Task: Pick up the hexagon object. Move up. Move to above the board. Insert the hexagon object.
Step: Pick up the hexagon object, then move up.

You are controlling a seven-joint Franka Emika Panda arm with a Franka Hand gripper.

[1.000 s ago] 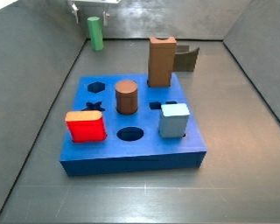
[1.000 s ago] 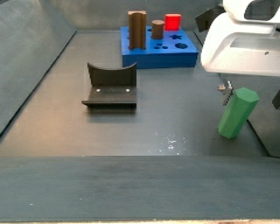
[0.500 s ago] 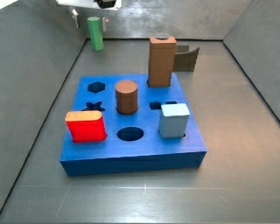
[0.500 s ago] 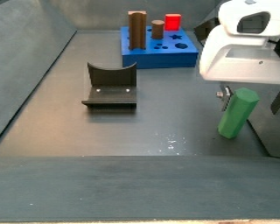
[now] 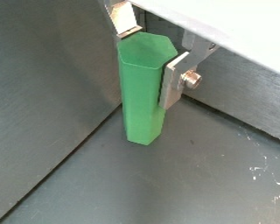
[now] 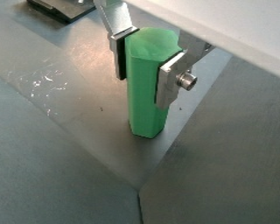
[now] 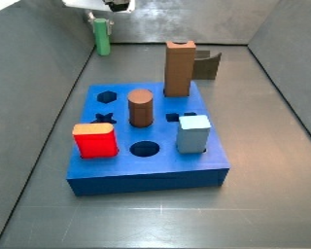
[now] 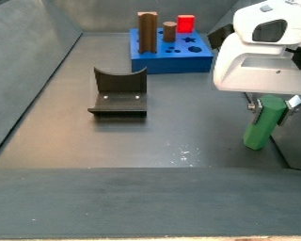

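Both wrist views look steeply down, close on the gripper (image 5: 154, 54) and hexagon object (image 5: 143, 87). Side views face from opposite ends, sharing the board (image 7: 145, 165) (image 8: 179, 62) and fixture (image 8: 119, 94).

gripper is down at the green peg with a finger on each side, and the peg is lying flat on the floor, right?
Not quite: the peg stands upright on the floor, as both wrist views show. The rest holds: the gripper is down at it, a finger on each side.

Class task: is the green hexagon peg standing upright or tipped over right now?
Upright. The hexagon peg stands on its base on the floor, with the hand straddling its top, a finger on each side.
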